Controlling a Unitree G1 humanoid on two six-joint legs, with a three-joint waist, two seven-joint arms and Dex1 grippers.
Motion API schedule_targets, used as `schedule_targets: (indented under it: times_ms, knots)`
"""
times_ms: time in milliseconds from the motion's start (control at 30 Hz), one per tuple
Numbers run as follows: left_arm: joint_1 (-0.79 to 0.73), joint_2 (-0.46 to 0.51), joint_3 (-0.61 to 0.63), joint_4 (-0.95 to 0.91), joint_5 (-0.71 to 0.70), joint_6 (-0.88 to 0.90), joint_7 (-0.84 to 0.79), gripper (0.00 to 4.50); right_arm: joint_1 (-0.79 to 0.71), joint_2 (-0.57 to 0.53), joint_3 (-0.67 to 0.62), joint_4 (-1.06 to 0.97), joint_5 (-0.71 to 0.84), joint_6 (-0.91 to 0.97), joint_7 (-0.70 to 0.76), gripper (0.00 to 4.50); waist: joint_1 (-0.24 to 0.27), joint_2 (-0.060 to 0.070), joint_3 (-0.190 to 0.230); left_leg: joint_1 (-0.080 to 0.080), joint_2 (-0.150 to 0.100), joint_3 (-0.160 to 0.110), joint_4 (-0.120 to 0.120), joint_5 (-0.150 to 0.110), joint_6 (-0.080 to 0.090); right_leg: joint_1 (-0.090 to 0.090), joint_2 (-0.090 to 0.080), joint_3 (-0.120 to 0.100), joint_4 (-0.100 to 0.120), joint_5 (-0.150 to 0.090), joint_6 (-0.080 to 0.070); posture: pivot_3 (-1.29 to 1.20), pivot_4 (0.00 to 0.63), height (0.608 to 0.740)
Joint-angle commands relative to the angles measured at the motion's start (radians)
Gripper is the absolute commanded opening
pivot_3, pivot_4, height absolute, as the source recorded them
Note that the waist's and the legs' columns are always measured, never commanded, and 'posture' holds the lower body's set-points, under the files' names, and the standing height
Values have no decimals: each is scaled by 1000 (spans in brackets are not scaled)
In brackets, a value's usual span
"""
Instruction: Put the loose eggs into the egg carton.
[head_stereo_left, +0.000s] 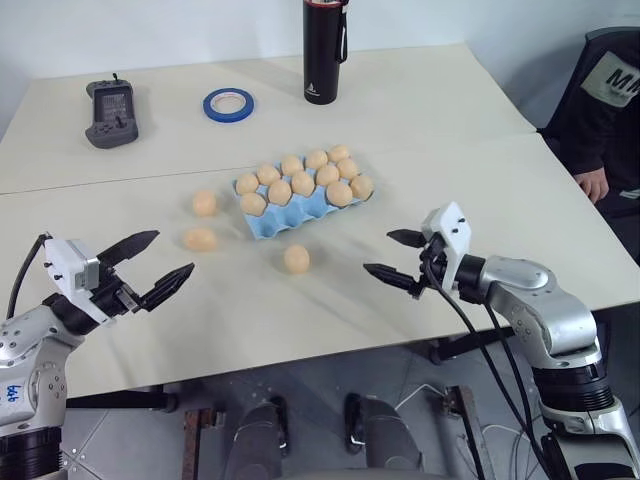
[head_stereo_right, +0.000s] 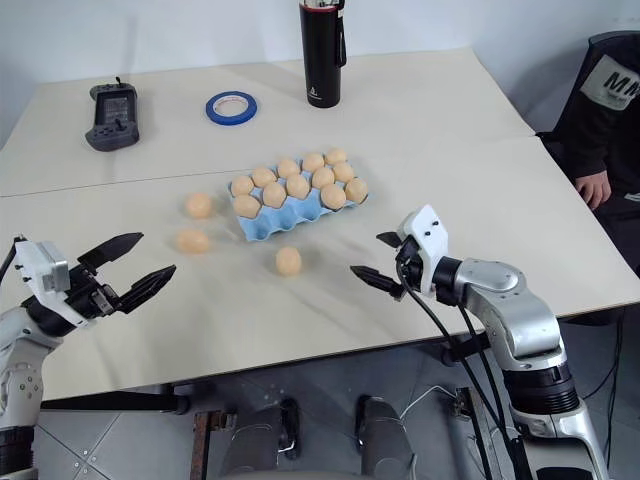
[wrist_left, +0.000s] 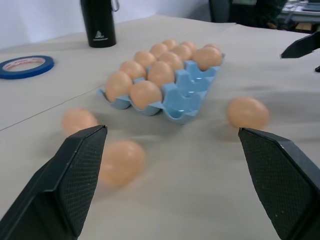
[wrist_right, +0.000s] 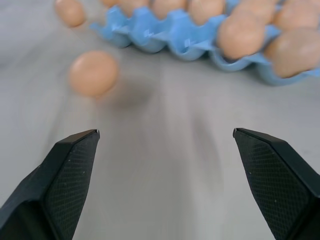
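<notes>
Still loose: three eggs (head_stereo_left: 296, 258) lay on the table (head_stereo_left: 420, 110) beside the carton (head_stereo_left: 300, 204).
Left gripper (head_stereo_left: 147, 268) and right gripper (head_stereo_left: 397, 256) hovered wide, empty.

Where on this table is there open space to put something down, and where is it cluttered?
Bare tabletop lies between the two open grippers, left and right, and right of the light blue moulded egg carton. It is crowded around the carton: three loose tan eggs sit nearby.
</notes>
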Motion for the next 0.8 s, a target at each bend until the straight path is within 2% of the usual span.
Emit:
schedule_targets:
  times_ms: [33,367,600,800]
  knots:
    - [10,7,30,-16,-30,-33,-51,4500,-53,40,49,-32,11,6,1,4484,1,0,0,0,1,0,0,0,0,0,1,0,0,0,-1,0,150,740]
    - [30,52,77,98,-60,-75,-238,4500,-173,229,199,32,-47,42,-94,4484,1,0,0,-1,5,1,0,-1,-3,-2,4,0,-2,1,-4,0,150,740]
    - [48,30,92,72,-63,-75,-235,4500,-218,365,297,187,-165,-64,-168,4484,-1,-1,0,-1,8,3,0,-1,-5,-2,8,1,-1,1,-5,0,150,740]
    - [67,15,98,38,-67,-76,-210,4500,-233,403,323,273,-224,-141,-160,4484,-4,-2,-1,0,11,9,0,-2,-7,-3,10,2,-1,0,-7,0,150,740]
